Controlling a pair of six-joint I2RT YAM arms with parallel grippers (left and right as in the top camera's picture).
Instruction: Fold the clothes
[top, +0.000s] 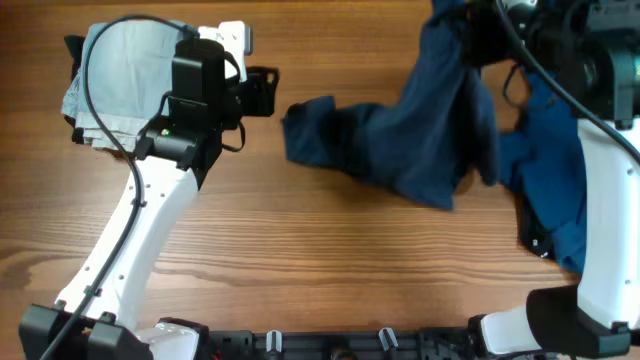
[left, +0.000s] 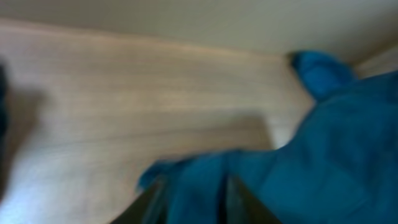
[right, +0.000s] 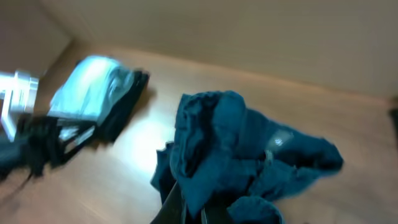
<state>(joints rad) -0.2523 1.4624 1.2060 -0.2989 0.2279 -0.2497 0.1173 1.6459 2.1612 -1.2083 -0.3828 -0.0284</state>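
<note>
A dark blue garment (top: 410, 140) lies crumpled across the middle of the table, its right end lifted. My right gripper (top: 478, 38) is shut on that raised end at the far right; in the right wrist view the cloth (right: 236, 143) hangs bunched from the jaws (right: 196, 208). My left gripper (top: 262, 92) is open and empty just left of the garment's left edge, apart from it. The blurred left wrist view shows the blue cloth (left: 311, 149) ahead of the spread fingers (left: 196, 202).
A folded pile of light blue-grey clothes (top: 120, 70) sits at the far left, also in the right wrist view (right: 93, 93). A brighter blue garment (top: 550, 175) lies heaped at the right edge beside the right arm. Bare wood fills the front.
</note>
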